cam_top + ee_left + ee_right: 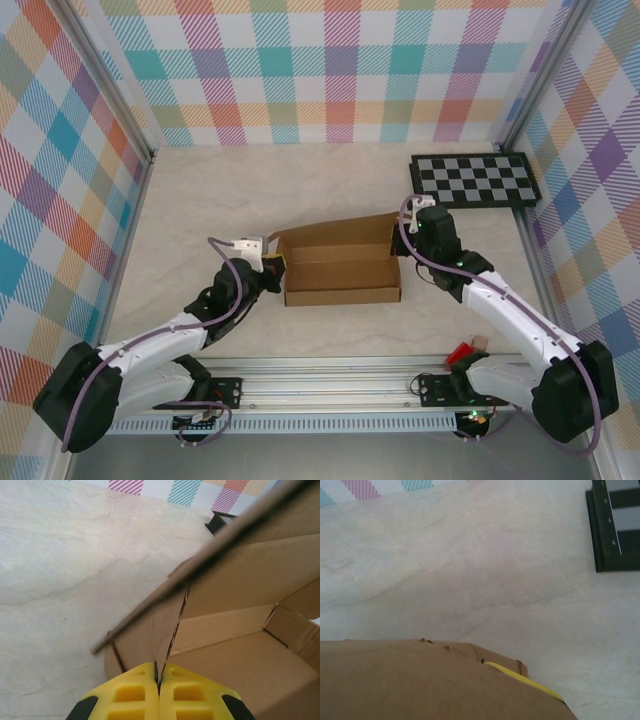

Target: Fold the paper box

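Paper box point(340, 265): judged light, thin card, creases easily; best held by flaps near fold lines. Left pincer point(159, 690) closed, pinching its end flap point(150, 625); right pincer point(408, 222) closed against the opposite end.

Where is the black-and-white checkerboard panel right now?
In the top view the flat black-and-white checkerboard panel lies on the pale table at far right, beyond the right end of the brown cardboard box.

The paper box point(340, 270) is plain brown cardboard on a cream, faintly marbled desk point(250, 190). At far right lies a black-and-white checkerboard panel point(474, 180), and the walls point(330, 70) carry pastel plaid in pink, teal, orange and purple. The left claw point(159, 687) is yellow with black corners.
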`<state>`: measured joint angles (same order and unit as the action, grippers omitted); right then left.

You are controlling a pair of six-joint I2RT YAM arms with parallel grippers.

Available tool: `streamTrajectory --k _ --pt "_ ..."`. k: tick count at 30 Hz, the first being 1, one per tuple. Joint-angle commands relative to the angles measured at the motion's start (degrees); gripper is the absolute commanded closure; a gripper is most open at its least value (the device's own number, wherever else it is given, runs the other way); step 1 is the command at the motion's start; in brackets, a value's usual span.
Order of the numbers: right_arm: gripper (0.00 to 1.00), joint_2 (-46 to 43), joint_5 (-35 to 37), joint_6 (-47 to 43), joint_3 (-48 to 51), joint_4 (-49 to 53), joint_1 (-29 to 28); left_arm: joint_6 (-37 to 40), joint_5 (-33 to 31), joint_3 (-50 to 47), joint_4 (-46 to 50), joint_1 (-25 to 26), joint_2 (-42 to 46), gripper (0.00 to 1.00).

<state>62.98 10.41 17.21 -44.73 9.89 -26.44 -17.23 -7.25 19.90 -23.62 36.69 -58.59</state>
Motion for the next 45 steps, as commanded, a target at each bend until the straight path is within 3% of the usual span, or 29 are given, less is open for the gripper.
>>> streamTrajectory --k 1,10,17,22,28,45 --pt "1.0 -1.2 0.6 -6.8 0.2 -2.4 0.3 2.8 -3.8 -0.3 7.7 0.1 1.8 1.0" --pt "1.0 3.3 -2.7 -22.0 -0.7 -12.5 0.3 9.8 -5.5 6.8 6.3 -0.7 -5.7 1.0" --pt "1.0 8.8 -3.3 -25.5 -7.3 -6.0 0.4 14.2 -5.5 11.6 3.2 -2.0 -12.6 1.0" --pt "1.0 11.0 -2.3 -18.1 -13.9 3.5 0.7 16.6 -5.2 15.2 3.1 -2.1 -14.7 1.0" --pt "1.0 13.7 -4.7 -8.8 -16.8 7.6 2.0 17.0 -4.9 16.9 2.8 -2.1 -17.1 1.0" --pt "1.0 14.0 -4.6 10.3 -6.8 6.1 4.5 13.1 -3.9 12.3 -0.4 -2.1 -17.7 1.0"
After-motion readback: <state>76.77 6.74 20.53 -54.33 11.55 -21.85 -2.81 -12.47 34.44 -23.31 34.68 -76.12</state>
